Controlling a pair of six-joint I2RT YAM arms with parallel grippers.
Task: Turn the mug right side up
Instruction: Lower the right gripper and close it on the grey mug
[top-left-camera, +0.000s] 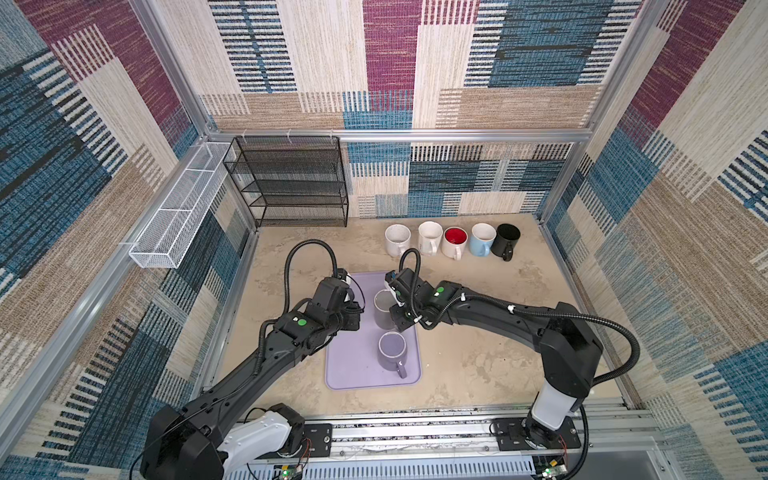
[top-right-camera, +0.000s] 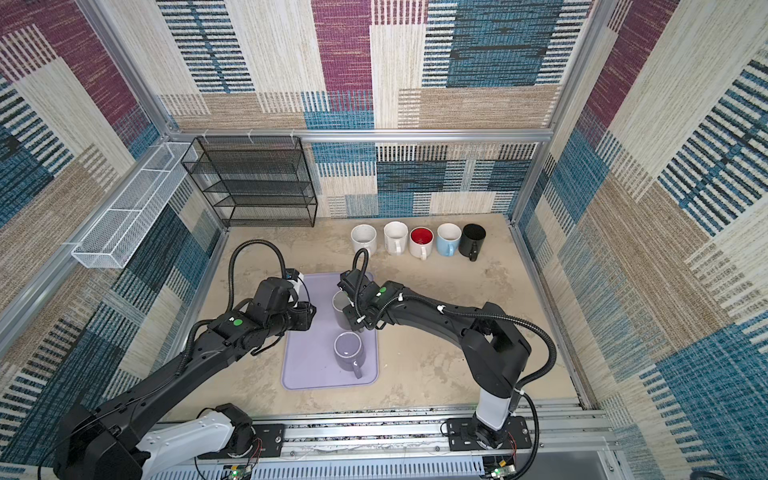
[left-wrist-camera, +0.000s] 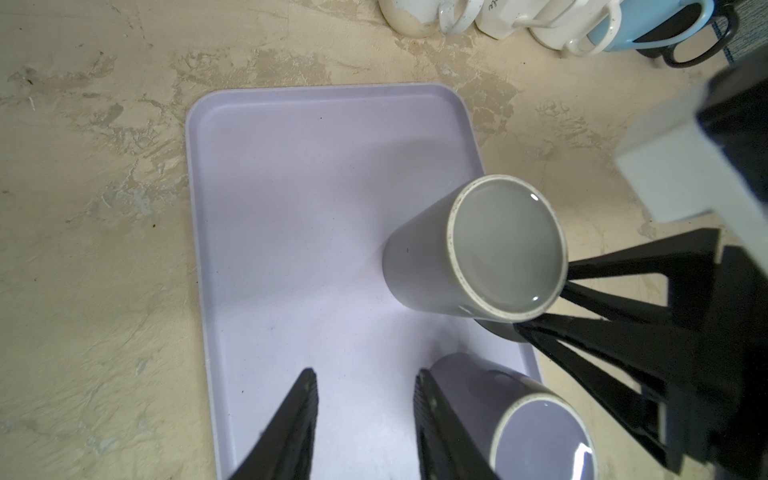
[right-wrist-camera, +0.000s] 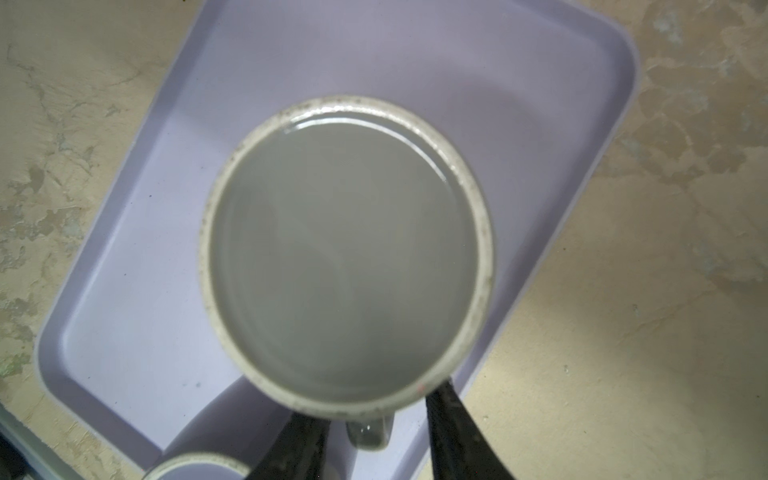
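Your right pincer (right-wrist-camera: 372, 415) straddles the handle (right-wrist-camera: 368, 434) of the grey mug (right-wrist-camera: 345, 249).
Jaws part-open, gap showing each side; your left pincer (left-wrist-camera: 365, 378) hangs open, empty, over the lavender tray (left-wrist-camera: 291, 208).

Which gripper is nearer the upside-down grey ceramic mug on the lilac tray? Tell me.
Right. The right gripper straddles the handle of the grey ceramic mug, a finger on each side. The left gripper hangs apart from it, open above the bare lilac plastic tray.
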